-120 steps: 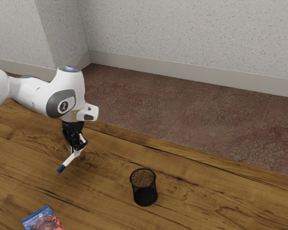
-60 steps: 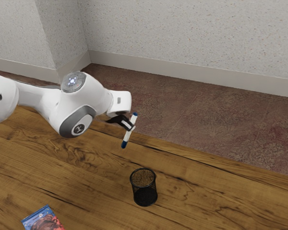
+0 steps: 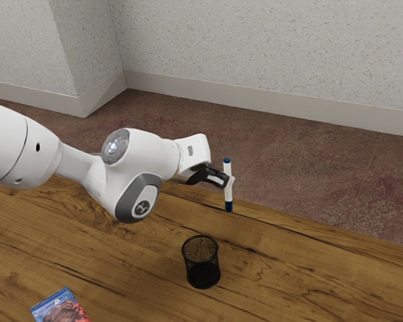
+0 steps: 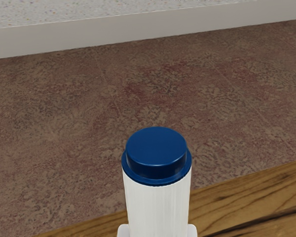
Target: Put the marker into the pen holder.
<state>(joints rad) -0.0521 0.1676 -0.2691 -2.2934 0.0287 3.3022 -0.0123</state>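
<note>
The claw [image 3: 228,180] is closed around the marker [image 3: 228,194], with a fingertip pressed to each side of its white barrel. The marker is in the air, close to upright (a very slight lean at most), and has a blue part at both ends. In the exterior view it appears higher than the pen holder [image 3: 203,272] and toward the exterior view's right of it, outside the holder and apart from it.

The pen holder, a round black mesh cup, stands upright on the wooden tabletop [image 3: 302,282], its mouth facing up. A blue and red packet [image 3: 62,308] lies on the tabletop too, well apart from the cup and cut off by the picture's edge. The arm [image 3: 80,164] reaches in from the exterior view's left. Past the tabletop's edge are reddish-brown carpet [image 3: 309,161], a pale baseboard [image 3: 269,102] and a speckled wall [image 3: 269,40].
</note>
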